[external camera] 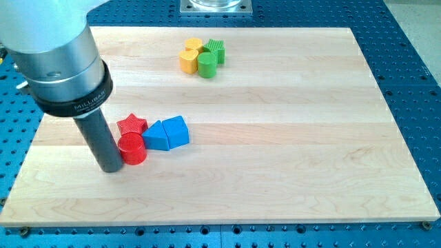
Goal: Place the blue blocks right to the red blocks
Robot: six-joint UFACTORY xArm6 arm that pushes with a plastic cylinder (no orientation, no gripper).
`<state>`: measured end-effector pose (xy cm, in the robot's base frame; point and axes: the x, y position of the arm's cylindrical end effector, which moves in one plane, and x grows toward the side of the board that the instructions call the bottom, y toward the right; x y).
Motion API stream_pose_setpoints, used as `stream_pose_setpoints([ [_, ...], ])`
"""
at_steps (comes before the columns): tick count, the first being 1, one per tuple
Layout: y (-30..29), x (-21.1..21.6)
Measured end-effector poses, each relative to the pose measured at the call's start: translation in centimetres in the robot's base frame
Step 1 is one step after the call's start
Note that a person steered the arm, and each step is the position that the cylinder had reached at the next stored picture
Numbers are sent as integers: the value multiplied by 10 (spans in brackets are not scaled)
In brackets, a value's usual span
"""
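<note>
A red star block (131, 125) and a red cylinder (131, 149) lie at the board's left. Two blue blocks touch each other just to their right: a blue triangular one (156, 136) and a blue cube. The triangular blue block touches the red blocks. My tip (110, 168) is at the view's left of the red cylinder, touching or nearly touching its left side. The rod rises to the grey arm body at the upper left.
A cluster of two yellow blocks (190, 56) and two green blocks (210, 58) sits near the top centre of the wooden board (289, 138). A blue perforated table surrounds the board. A metal base shows at the top edge.
</note>
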<state>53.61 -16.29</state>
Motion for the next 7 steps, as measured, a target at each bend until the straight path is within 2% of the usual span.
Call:
stream_pose_setpoints([
  [1,0,0],
  [2,0,18],
  [3,7,60],
  [4,49,79],
  [5,101,77],
  [6,137,46],
  [7,136,-3],
])
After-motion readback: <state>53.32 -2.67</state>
